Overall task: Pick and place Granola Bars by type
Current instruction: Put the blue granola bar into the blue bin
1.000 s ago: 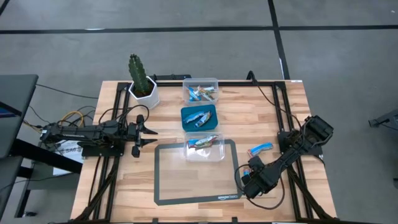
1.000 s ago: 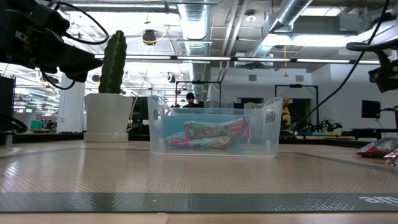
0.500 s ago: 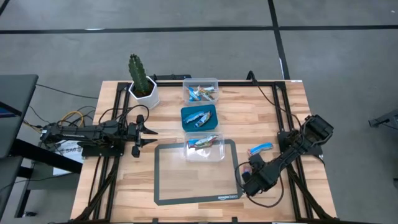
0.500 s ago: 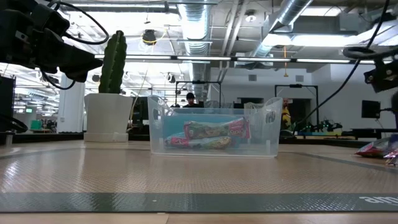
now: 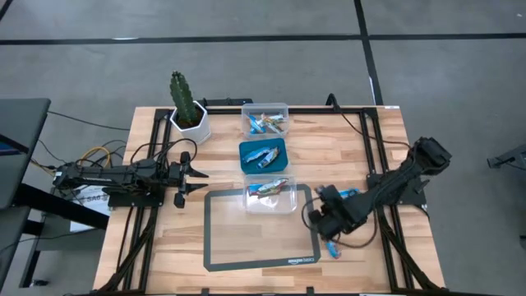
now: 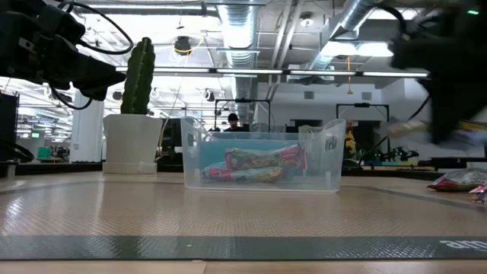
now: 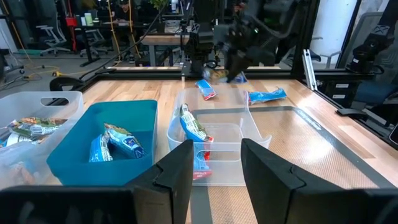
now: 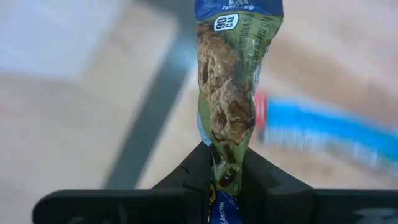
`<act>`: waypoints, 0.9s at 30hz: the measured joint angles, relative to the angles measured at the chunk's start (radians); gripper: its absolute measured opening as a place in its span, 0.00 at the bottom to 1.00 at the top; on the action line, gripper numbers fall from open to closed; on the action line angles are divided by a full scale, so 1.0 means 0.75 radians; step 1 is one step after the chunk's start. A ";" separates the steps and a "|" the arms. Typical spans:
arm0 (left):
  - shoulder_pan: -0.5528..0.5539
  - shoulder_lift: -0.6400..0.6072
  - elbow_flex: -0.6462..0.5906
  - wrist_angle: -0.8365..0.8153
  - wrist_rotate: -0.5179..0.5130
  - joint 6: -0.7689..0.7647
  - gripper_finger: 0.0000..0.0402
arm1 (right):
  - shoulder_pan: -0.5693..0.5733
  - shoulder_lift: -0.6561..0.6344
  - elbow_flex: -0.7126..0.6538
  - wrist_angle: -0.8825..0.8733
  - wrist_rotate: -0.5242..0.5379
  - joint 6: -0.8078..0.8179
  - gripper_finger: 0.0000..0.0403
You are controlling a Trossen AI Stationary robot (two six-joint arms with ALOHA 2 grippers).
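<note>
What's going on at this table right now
The right hand is shut on a granola bar, raised near the clear container at the mat's edge. Two bars lie loose on the table, one by the arm, one below it. The left hand waits open on the left side.

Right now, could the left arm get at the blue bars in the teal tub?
Probably yes. The left gripper is open and empty, the teal tub has no lid, and nothing stands between them; the right gripper works elsewhere.
</note>
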 joint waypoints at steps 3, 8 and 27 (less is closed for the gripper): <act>0.000 0.000 0.000 0.000 0.000 0.002 0.32 | -0.088 -0.051 0.026 0.001 0.109 -0.153 0.10; 0.000 0.000 0.000 0.000 0.000 0.000 0.32 | -0.271 -0.114 0.076 0.055 0.237 -0.490 0.10; 0.000 0.000 0.000 0.000 0.000 -0.001 0.32 | -0.910 -0.136 0.167 0.615 0.007 -1.704 0.10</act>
